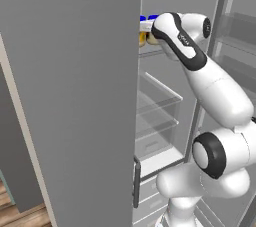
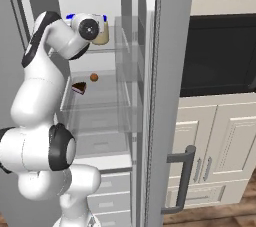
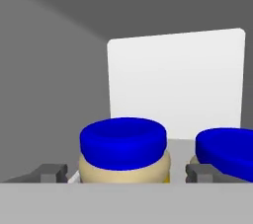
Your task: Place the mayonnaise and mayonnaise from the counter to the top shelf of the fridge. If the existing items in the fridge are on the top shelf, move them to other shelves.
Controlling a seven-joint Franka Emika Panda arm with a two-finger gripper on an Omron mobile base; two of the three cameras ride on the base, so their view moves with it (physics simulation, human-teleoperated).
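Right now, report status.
Gripper open, straddling one mayonnaise jar on the top shelf. Second jar close beside. Orange ball and dark item one shelf down.

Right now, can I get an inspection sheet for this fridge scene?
Surface: top shelf, clear glass, in the open fridge.
Job's things: two blue-lidded jars side by side on the top shelf, near jar and far jar.
Clutter: orange ball and dark thing on a lower shelf.
Gripper: gripper has a finger on each side of the near jar; contact cannot be told.
Cables: nothing seen.
Surroundings: dark oven, cream cabinets, wood floor.
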